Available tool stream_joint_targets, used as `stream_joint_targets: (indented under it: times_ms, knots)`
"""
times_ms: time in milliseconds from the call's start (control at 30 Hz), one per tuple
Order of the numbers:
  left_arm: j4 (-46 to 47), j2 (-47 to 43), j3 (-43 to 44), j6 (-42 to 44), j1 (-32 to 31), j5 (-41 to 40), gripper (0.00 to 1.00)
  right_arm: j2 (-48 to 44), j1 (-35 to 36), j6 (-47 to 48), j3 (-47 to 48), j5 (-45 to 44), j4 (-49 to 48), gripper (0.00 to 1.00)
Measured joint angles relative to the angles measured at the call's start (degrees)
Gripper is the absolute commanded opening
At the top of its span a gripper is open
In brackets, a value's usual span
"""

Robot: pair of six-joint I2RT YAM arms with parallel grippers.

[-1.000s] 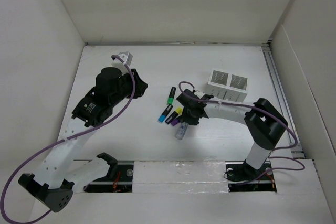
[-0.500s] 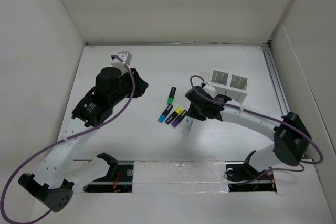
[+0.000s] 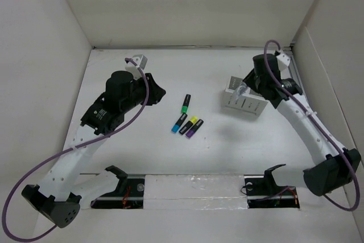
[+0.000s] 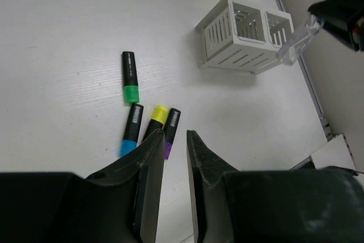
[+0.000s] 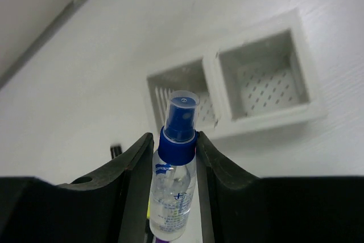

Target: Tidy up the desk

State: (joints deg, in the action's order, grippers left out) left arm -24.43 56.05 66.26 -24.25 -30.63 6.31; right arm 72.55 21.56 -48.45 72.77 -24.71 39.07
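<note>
The right claw (image 5: 172,157) is closed partway around a small clear spray bottle (image 5: 181,119). Its two fingers press the blue collar from either side, and the capped nozzle points away from the wrist. Just beyond and below the nozzle is the white pen holder (image 5: 211,81). Its nearer compartment lies almost straight under the cap, and the second one is off to the claw's right.

The step in hand looks like dropping the bottle into the holder. To do it well, the claw should centre the bottle over one compartment, away from the dividing wall. It should tip the bottle closer to upright and lower it until it is well inside the walls before letting go. The bottle seems much narrower than the opening, but a skewed approach could catch the rim or push the light holder along the desk (image 3: 227,157). The desk spreads under both claws and out to the walls.

The left claw (image 4: 175,140) is barely ajar, with a slim gap between its fingers and nothing in it. It hangs above the desk. Just ahead of its tips lie the purple marker (image 4: 170,132), the yellow marker (image 4: 154,122) and the blue marker (image 4: 132,131), side by side. The green marker (image 4: 129,78) lies a little farther out, on its own.

Counted: two claws, one bottle, one holder showing two open compartments, and four markers loose on the desk.
</note>
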Motion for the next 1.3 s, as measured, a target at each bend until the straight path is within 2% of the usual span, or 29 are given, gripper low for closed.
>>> stream_joint_targets:
  times_ms: [133,300,467,733,833,867,1033,1233,1300]
  knots:
    - [0.2,0.3,0.0,0.0,0.0,2.0,0.21,5.9,-6.3,3.8,6.9,-4.1,-0.6,0.03]
    - [1.9,-0.9,-1.1,-0.2,0.0,3.5,0.22,14.8,-8.7,8.0,14.5,-9.8,-0.9,0.04]
    - [2.5,-1.9,-2.2,-0.3,0.0,4.3,0.23,22.2,-6.8,11.2,20.3,-15.0,-1.0,0.04]
    - [2.8,-2.2,-4.0,-0.5,0.0,4.2,0.23,26.0,-0.2,12.8,20.2,-20.9,-1.0,0.04]
    - [2.8,-2.2,-4.0,-0.5,0.0,4.2,0.23,26.0,1.1,12.6,18.6,-22.3,-1.0,0.13]
    - [2.8,-2.2,-4.0,-0.7,0.0,4.2,0.23,26.0,1.4,12.5,18.1,-22.7,-1.0,0.22]
    - [2.8,-2.2,-4.8,-1.8,0.0,4.2,0.23,26.0,2.1,12.0,16.2,-25.1,-1.0,0.43]
    - [1.9,-3.0,-5.1,-2.8,0.0,3.5,0.25,25.2,3.3,11.3,16.2,-25.6,-1.0,0.62]
    - [1.3,-3.8,-5.1,-2.9,0.0,2.6,0.25,24.3,4.2,11.4,16.2,-25.4,-1.1,0.64]
